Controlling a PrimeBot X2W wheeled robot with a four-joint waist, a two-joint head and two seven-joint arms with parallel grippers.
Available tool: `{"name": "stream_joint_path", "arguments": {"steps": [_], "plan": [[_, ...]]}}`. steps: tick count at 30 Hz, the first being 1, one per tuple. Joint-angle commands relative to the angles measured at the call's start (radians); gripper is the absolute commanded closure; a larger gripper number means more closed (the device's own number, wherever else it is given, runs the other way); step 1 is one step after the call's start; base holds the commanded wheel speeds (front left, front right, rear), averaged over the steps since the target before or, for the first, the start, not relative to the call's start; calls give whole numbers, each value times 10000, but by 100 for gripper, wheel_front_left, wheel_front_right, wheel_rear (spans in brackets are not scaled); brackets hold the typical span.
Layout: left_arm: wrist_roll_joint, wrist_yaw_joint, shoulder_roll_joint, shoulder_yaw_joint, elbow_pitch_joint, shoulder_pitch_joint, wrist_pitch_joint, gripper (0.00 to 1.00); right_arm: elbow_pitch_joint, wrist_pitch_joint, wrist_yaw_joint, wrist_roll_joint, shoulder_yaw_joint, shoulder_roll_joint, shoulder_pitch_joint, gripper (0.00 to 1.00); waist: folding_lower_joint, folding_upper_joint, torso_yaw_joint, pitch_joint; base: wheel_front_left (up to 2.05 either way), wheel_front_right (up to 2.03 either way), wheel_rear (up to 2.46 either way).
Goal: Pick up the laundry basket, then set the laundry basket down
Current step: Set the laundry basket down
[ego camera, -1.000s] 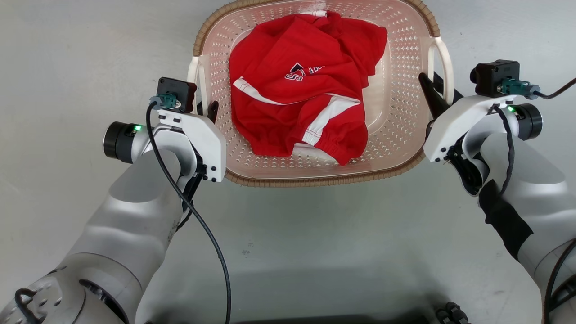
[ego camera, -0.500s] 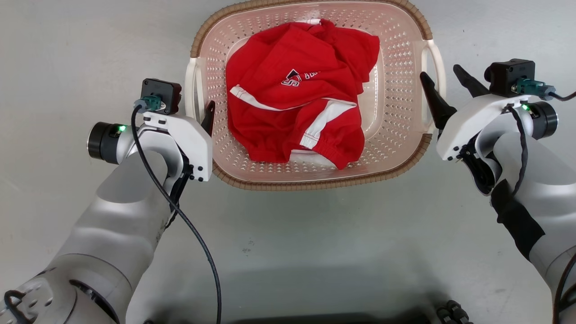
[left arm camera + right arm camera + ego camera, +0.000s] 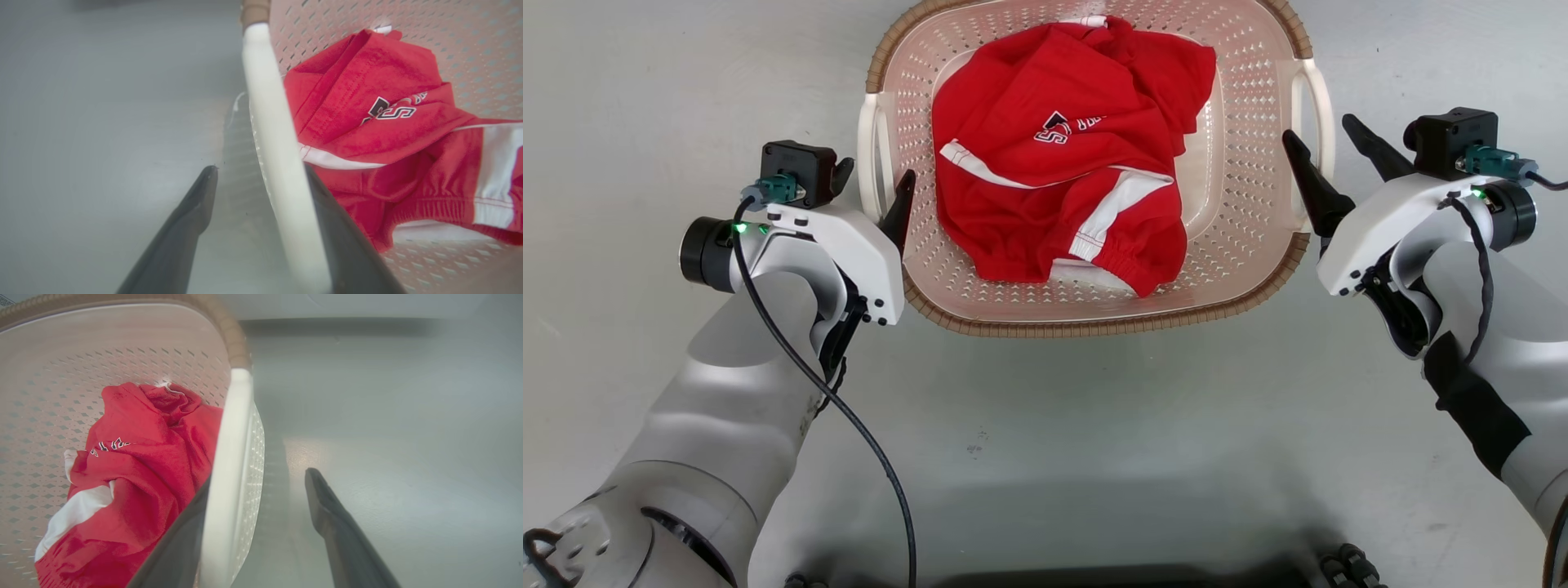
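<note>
Pink basket (image 3: 1094, 327) on floor (image 3: 1094, 457) | left gripper (image 3: 874, 175) spread, astride left handle (image 3: 869, 139) | right gripper (image 3: 1321, 131) spread, astride right handle (image 3: 1324, 94) | both equally near, nothing gripped

Head camera high, downward; wrist cameras low, close; laundry basket (image 3: 1241, 163) common to all.

A red garment (image 3: 1054, 171) with white stripes and a lettered crest is lying crumpled at twelve o'clock; grey floor (image 3: 1094, 425) is spreading toward six o'clock.
</note>
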Motion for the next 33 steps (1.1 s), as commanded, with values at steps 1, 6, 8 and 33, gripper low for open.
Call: {"name": "stream_joint_path", "arguments": {"steps": [1, 6, 8, 33], "plan": [[-3, -51, 350, 183, -12, 4, -118, 0, -192, -135, -36, 245, 216, -102, 598, 0, 0, 0, 6, 10, 0, 0, 0], [153, -101, 404, 346, -241, -58, -131, 0, -446, -135, -36, 767, 648, -348, 482, 0, 0, 0, 35, 50, 0, 0, 0], [319, -114, 468, 521, -430, -51, -133, 0, -534, -135, -36, 954, 820, -423, 425, 0, 0, 0, 43, 51, 0, 0, 0], [1312, -146, 306, 1804, -899, 648, -135, 0, -492, -135, -36, 1339, 1202, -585, 352, 0, 0, 0, 385, -656, 0, 0, 0]]}}
